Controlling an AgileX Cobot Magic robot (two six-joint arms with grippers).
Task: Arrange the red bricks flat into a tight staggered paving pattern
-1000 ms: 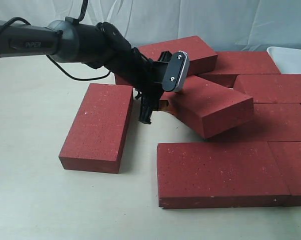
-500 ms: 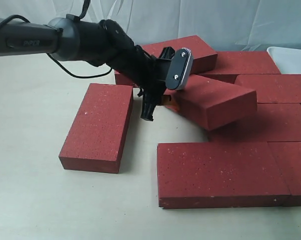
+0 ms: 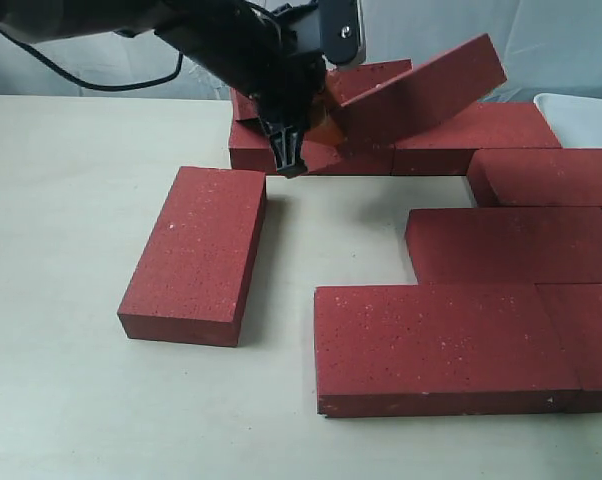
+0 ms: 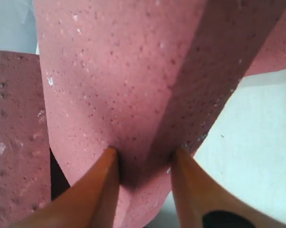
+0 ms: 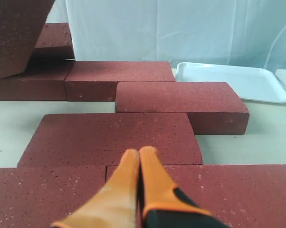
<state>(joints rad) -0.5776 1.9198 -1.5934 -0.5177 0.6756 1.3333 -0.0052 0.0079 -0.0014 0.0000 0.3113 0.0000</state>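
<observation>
Lifted since a second ago, the held brick (image 3: 421, 88) has left the gap where it lay tilted among the red bricks (image 3: 451, 345); it now hangs slanted in the air above the rear row, its far end raised, and the left arm has risen with it. Most of the bricks rest on the cream table (image 3: 61, 330). The laid bricks lie flat to the right; two touch end to end at the front; a middle brick (image 3: 511, 243) sits just behind them, offset; another lies further back at the right edge; a rear row runs along the curtain; bare table shows between the middle brick and that row. At a slant left of the group, apart from it, lies a lone brick (image 3: 196, 250), flat. Behind the bricks at the right sits the white tray (image 5: 233, 80). The left gripper (image 4: 143, 159) clamps the held brick's near end, an orange finger (image 4: 102, 190) on either side. The right gripper (image 5: 139, 159) hovers over the front row, its fingers pressed together, holding nothing.
</observation>
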